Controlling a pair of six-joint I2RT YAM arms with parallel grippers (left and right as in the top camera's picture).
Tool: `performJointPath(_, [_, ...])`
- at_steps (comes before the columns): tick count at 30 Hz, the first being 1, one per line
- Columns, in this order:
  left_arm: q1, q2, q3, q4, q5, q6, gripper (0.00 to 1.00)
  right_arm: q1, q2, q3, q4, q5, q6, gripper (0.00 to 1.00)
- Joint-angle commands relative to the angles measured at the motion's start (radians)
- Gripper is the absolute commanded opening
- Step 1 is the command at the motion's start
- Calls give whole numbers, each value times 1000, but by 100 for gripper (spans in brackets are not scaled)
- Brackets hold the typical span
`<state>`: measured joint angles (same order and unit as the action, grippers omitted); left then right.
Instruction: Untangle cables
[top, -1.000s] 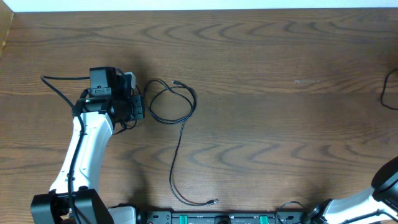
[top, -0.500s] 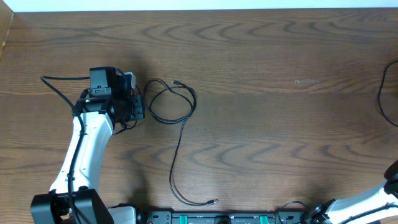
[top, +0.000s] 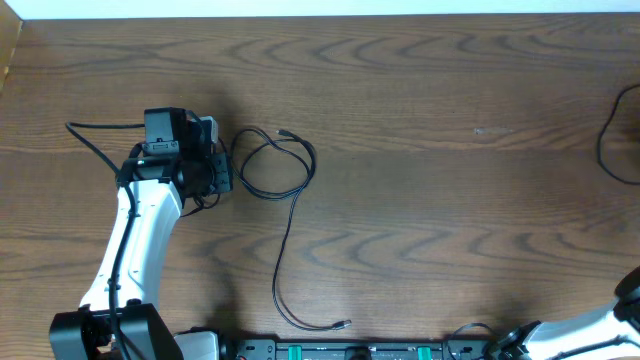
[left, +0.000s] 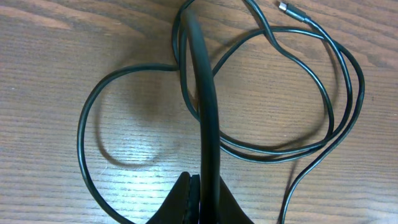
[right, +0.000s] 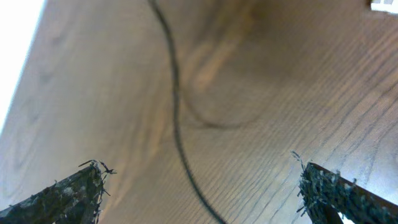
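A long black cable (top: 290, 215) lies in loops beside my left gripper (top: 221, 168) and trails down to a plug (top: 343, 324) near the front edge. In the left wrist view my left gripper (left: 202, 190) is shut on a strand of this black cable (left: 208, 106), which rises from the jaws across the loops; a free plug (left: 291, 9) lies at the top. A second black cable (top: 606, 148) curves at the right edge. My right gripper (right: 199, 174) stands open above that cable (right: 177, 127), nothing between its fingers (right: 84, 190).
The wooden table (top: 440, 200) stretches between the two cables. The right arm (top: 600, 325) shows only at the bottom right corner. The arm bases and their wiring (top: 350, 350) run along the front edge. A pale wall edge (top: 300, 8) bounds the far side.
The right arm has drawn back toward the bottom right corner. More of the cable at the right edge shows now, shifted a little left. The left arm and its cable have not moved.
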<state>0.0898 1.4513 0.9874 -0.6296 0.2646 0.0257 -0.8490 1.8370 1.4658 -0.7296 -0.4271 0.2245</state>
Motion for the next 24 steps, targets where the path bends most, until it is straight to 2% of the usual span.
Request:
performJointPath(1, [-2, 6, -15, -7, 16, -5, 7, -6, -191, 8, -44, -14, -43, 99])
performJointPath(7, [-2, 6, -15, -6, 16, -5, 8, -6, -482, 8, -173, 62, -66, 99])
performJointPath(11, [-2, 6, -15, 5, 16, -5, 8, 0, -568, 8, -222, 62, -144, 99])
performJointPath(17, [-2, 6, -15, 25, 16, -5, 8, 13, -502, 6, -355, 62, -242, 99])
performJointPath(22, [-2, 6, -15, 24, 16, -5, 8, 47, -353, 4, -465, 64, -257, 99])
performJointPath(23, [-2, 6, -15, 25, 16, -5, 15, 55, -325, 4, -467, 73, -256, 99])
performJointPath(24, [-2, 6, -15, 24, 16, -5, 17, 67, -287, 4, -467, 99, -256, 99])
